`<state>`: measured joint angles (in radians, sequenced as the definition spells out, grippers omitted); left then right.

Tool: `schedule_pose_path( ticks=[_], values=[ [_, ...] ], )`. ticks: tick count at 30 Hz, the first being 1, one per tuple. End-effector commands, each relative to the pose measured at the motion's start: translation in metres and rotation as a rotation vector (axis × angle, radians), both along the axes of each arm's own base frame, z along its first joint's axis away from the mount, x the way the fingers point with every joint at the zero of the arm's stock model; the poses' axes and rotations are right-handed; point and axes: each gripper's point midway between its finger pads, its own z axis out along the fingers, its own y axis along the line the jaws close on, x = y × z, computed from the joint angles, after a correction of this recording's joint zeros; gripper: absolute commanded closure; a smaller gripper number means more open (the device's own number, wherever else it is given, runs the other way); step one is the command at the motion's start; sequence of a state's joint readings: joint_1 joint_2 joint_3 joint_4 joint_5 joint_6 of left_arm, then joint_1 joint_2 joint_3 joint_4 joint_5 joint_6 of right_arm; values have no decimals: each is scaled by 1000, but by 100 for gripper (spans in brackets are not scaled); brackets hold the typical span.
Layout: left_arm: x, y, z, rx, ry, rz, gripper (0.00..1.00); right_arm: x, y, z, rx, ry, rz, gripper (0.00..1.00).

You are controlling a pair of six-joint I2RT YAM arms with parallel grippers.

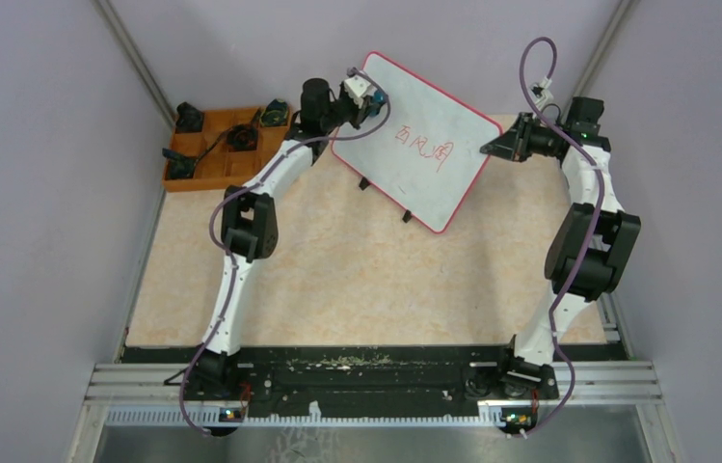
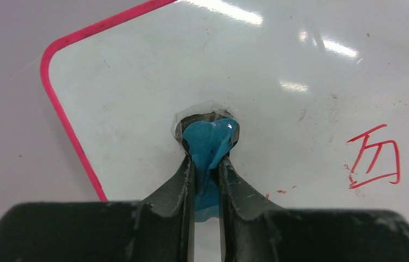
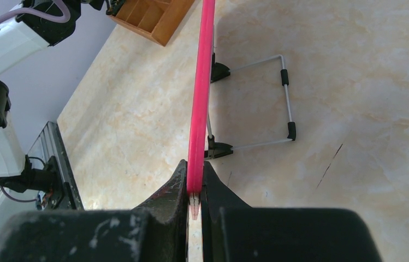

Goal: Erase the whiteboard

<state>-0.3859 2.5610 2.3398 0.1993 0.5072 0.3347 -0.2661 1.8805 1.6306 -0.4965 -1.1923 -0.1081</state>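
Beige marbled tabletop (image 1: 337, 280) carries my whiteboard (image 1: 414, 125) far centre, tilted, pink-framed, red characters (image 1: 424, 154) mid-face. My right gripper (image 3: 195, 174) clamps its edge; my left gripper (image 2: 207, 159) pinches a blue wad (image 2: 207, 137) near its corner.

The whiteboard (image 1: 414, 135) has a glossy white face, faintly smudged, and a red-pink frame. It bears red handwritten characters (image 1: 421, 151). The left gripper (image 2: 207, 164) is black, and the teal-blue wad (image 2: 208, 143) shows a clear film at its tip. The right gripper (image 3: 195, 191) is black. The table (image 1: 337, 280) is beige with cream marbled veining. The tray (image 1: 212, 181) is orange-brown. The arms (image 1: 231, 289) are white with black joints and purple cables (image 1: 540, 68). The wire stand (image 3: 286, 98) is silver with black feet. The walls (image 1: 29, 193) are pale lavender-grey.
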Motion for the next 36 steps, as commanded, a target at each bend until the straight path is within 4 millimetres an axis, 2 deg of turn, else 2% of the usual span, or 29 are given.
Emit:
schedule_pose_path(
  ticks=[1,3,9,16,21,28,36],
  values=[
    [-25,-28,7,17,-10,-96,100,-3,3,32,-26,-156,39,100],
    [-22,-28,9,28,-39,-68,100,-4,3,33,-27,-158,38,100],
    [9,-3,0,69,-83,96,100,-4,3,34,-27,-160,37,100],
    [26,25,-3,83,-88,189,100,-4,5,34,-21,-161,40,100],
    [34,36,2,93,-115,255,100,-4,6,36,-20,-165,42,100],
    [36,38,2,106,-131,270,100,-5,7,36,-18,-163,46,100],
    [25,16,-1,107,-145,195,97,-6,11,35,-20,-163,54,100]
  ],
)
